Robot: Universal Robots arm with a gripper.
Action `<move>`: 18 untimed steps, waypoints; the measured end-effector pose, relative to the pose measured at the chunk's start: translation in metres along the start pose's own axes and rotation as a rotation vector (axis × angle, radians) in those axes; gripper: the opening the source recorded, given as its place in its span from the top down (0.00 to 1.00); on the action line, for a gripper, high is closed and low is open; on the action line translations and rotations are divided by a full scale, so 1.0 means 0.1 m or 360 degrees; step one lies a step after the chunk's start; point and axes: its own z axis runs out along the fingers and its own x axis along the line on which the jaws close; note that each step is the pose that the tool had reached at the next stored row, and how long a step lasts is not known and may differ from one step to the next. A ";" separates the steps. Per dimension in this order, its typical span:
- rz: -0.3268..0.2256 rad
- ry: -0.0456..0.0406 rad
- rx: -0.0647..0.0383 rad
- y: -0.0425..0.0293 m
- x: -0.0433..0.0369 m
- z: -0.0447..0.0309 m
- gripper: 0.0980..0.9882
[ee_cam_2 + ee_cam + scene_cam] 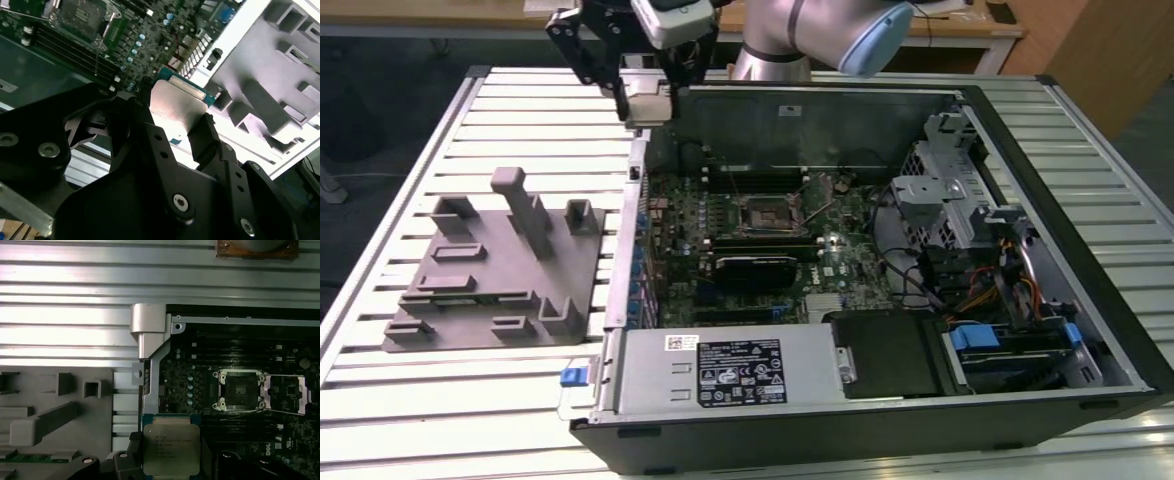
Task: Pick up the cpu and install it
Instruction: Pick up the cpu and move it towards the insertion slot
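My gripper (647, 103) is shut on the cpu (648, 101), a small flat silvery square, and holds it high above the far left corner of the open computer case (881, 400). In both wrist views the cpu (176, 105) (171, 449) sits clamped between the black fingers (145, 130). The black socket (765, 212) on the motherboard lies below and towards the exterior view's right of the gripper. In the first wrist view the socket (239, 390) stands open, its metal lid (286, 394) folded aside.
A grey moulded fixture (494, 270) with upright blocks stands on the slatted table (400, 400), at the exterior view's left of the case. Inside the case are a power supply (720, 372), a drive cage (947, 190) and cables (987, 290).
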 end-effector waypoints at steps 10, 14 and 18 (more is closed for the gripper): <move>0.0000 0.0000 0.0000 0.007 -0.385 0.041 0.50; 0.0000 0.0000 0.0000 0.006 -0.542 0.064 0.50; 0.0000 0.0000 0.0000 0.005 -0.682 0.093 0.50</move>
